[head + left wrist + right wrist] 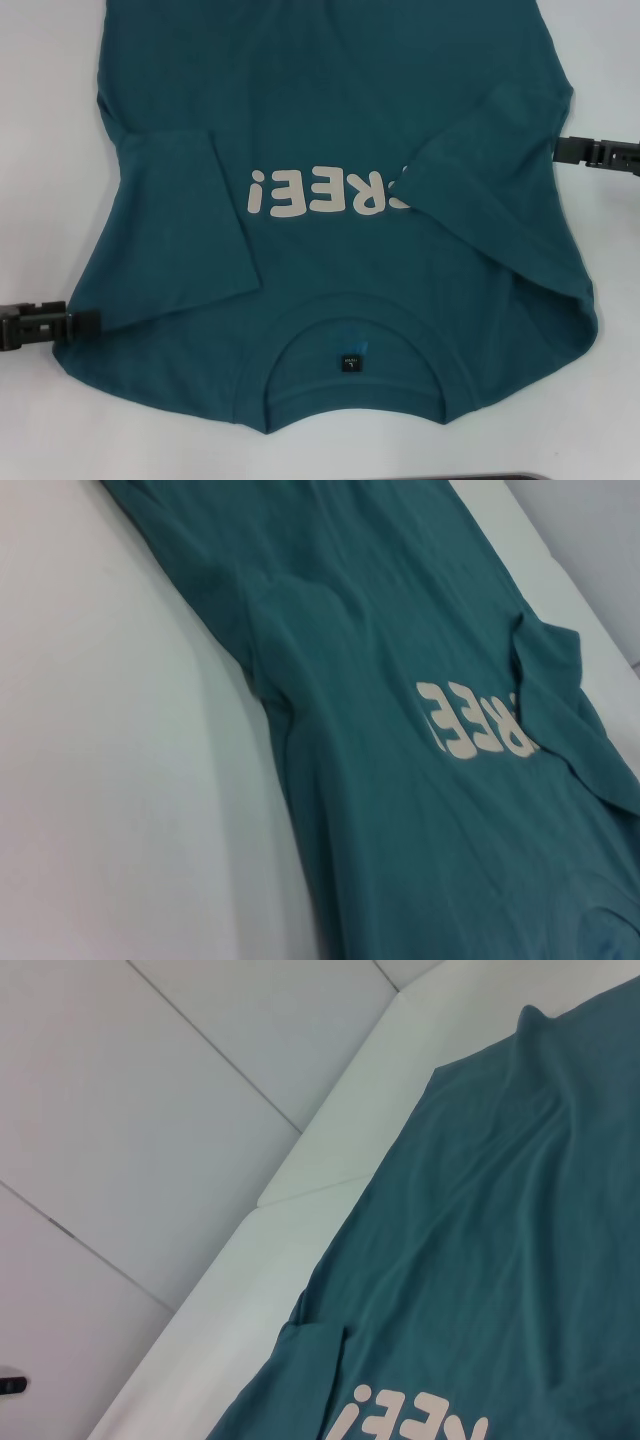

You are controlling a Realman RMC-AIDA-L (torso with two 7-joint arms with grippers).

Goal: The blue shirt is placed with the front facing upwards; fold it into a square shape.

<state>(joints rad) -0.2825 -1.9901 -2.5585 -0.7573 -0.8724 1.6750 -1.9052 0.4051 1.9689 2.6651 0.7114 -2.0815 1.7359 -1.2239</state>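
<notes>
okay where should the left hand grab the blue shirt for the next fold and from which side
Probably the shoulder edge by the left hand, coming in from the robot's left. The blue shirt lies flat, collar nearest the robot, both sleeves already folded inward, so that outer edge offers a free fold line to pinch. The right hand sits at the opposite edge.

Teal shirt [340,130] on a white table [40,150].

The shirt is one plain dark teal-blue all over, sleeves and ribbed collar [352,325] alike, with no pattern in the cloth. Its chest lettering [325,192] is off-white, solid and unoutlined. A small black label [351,363] sits inside the neck, bearing tiny pale marks too small to read. The left gripper [85,325] and right gripper [565,150] are black.
</notes>
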